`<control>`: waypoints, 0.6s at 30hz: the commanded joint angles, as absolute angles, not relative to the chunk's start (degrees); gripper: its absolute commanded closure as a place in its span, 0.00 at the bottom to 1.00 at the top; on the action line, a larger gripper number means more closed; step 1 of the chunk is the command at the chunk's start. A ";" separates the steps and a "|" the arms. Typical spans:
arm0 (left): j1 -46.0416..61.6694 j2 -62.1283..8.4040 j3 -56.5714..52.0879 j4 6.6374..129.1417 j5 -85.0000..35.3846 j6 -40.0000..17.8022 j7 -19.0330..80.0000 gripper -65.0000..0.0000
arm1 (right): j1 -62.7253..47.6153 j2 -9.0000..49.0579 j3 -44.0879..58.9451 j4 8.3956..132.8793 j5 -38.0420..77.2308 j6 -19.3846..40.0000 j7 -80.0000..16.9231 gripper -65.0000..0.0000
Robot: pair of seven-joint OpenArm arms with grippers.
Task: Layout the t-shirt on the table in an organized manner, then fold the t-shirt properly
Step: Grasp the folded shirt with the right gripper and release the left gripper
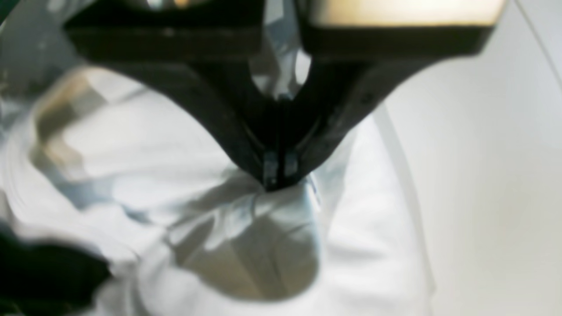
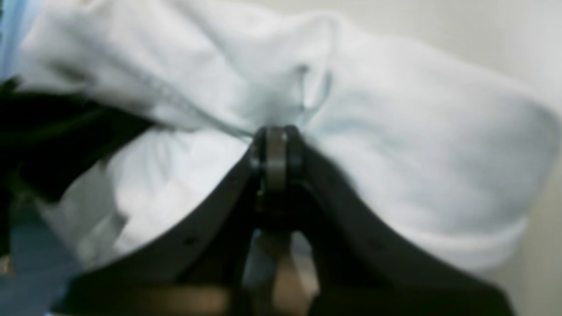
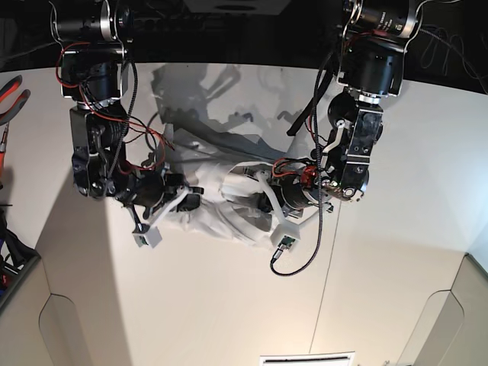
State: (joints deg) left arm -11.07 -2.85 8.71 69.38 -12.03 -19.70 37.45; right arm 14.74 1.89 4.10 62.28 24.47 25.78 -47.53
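Note:
The white t-shirt [image 3: 229, 210] lies bunched and wrinkled in the middle of the white table [image 3: 229, 305], stretched between both arms. My left gripper [image 1: 279, 182] is shut on a pinch of the t-shirt [image 1: 246, 237]; in the base view this gripper [image 3: 261, 203] is at the shirt's right end. My right gripper [image 2: 275, 134] is shut on a fold of the t-shirt [image 2: 395, 145]; in the base view it [image 3: 195, 192] is at the shirt's left end. The grey tag is not visible.
A dark seam line [image 3: 326, 267] runs down the table right of the shirt. A loose cable [image 3: 293, 259] hangs from the left arm above the table. Red-handled pliers [image 3: 11, 95] lie at the far left edge.

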 commanded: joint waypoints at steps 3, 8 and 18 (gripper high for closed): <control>-15.29 -2.85 8.67 63.13 -11.53 -19.00 36.14 1.00 | 11.81 2.09 3.95 65.28 24.95 25.96 -53.25 1.00; -18.79 -2.85 8.67 56.31 -11.53 -19.03 33.95 1.00 | 6.63 2.04 3.95 71.20 30.55 25.96 -55.83 1.00; -23.42 -2.57 8.67 56.18 -15.18 -20.16 33.91 1.00 | 2.09 2.04 4.03 81.43 38.79 28.36 -55.92 1.00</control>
